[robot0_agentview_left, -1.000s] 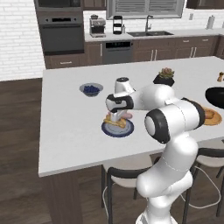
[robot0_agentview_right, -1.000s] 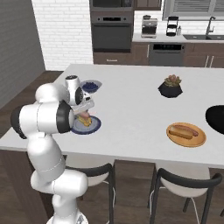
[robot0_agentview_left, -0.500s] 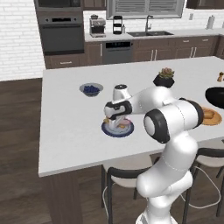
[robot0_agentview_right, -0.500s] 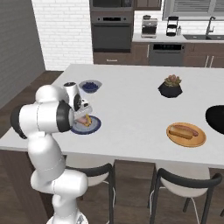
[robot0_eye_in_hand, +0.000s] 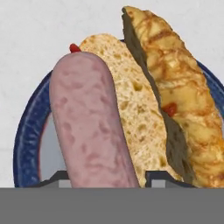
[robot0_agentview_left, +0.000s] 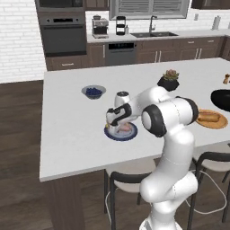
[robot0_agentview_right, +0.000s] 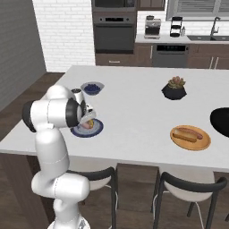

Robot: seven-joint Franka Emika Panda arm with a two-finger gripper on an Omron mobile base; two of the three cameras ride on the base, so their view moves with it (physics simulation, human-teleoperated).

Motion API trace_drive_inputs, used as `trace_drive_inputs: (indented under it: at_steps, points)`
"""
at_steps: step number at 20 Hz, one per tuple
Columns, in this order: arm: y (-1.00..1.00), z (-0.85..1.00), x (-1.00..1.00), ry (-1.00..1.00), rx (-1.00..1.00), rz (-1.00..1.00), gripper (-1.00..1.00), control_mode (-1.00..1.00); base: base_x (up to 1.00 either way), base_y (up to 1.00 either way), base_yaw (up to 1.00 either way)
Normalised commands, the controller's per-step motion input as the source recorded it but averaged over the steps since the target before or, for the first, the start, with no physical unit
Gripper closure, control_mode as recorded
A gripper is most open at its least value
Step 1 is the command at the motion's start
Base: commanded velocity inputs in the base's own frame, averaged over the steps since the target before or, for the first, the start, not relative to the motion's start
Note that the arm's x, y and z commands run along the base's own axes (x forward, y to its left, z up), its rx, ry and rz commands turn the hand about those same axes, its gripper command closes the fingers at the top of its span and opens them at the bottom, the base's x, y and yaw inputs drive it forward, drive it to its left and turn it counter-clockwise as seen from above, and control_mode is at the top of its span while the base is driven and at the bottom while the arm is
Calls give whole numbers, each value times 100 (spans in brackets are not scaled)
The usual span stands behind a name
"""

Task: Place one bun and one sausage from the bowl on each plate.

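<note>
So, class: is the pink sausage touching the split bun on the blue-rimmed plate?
Touching. The hand view shows the sausage lying against the bun's cut face with no gap between them, both over the blue-rimmed plate.

No readable text, label, brand or number appears anywhere.

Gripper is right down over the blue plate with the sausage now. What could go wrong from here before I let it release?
1. The pink sausage sits between the gripper fingertips, against the split golden bun; releasing while it leans could let it roll off the blue-rimmed plate.
2. The gripper is low over the plate; a sideways retreat might drag the bun.
</note>
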Motion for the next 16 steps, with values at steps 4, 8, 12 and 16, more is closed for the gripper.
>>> trace_drive_inputs:
  at_steps: [4, 8, 12, 16]
  points:
    - [0, 5, 7, 0, 0, 0, -100, -100, 0, 0, 0]
    - [0, 23, -7, 0, 0, 0, -100, -100, 0, 0, 0]
    - [0, 52, -6, -7, 0, 0, -100, -100, 0, 0, 0]
    - [-20, 95, -69, -31, 0, -4, -100, -100, 0, 0, 0]
